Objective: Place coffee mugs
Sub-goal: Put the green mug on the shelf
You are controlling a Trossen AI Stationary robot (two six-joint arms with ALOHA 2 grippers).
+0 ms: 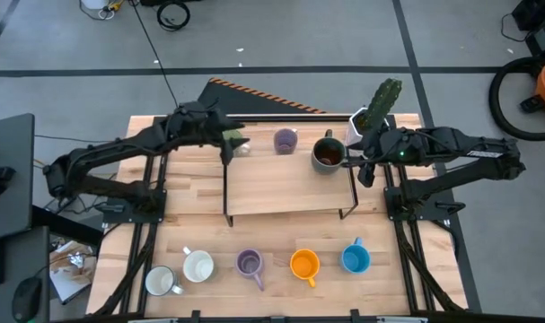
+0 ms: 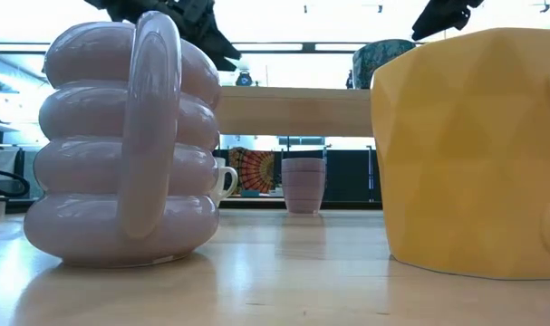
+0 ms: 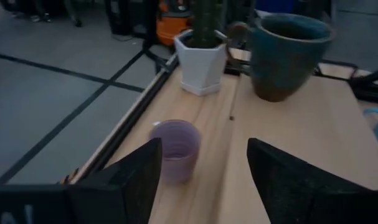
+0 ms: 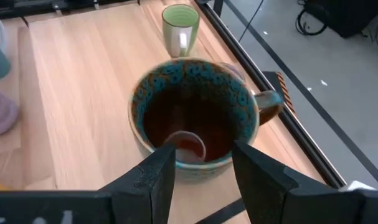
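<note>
A teal mug [image 1: 327,154] stands upright on the raised wooden shelf [image 1: 290,188], near its far right corner. My right gripper [image 4: 204,152] is open just right of it, fingertips over its near rim. A lilac mug [image 3: 176,149] stands on the table behind the shelf. A green mug [image 4: 179,25] stands by the shelf's far left corner. My left gripper [image 3: 204,146] is open and well above the green mug [image 1: 240,144], holding nothing.
White mugs [image 1: 160,281] [image 1: 198,266], a lilac [image 1: 249,262], an orange [image 1: 304,264] and a blue mug [image 1: 355,258] stand in a row along the near edge. A white faceted cactus pot [image 1: 369,117] stands at the far right, close behind my right gripper.
</note>
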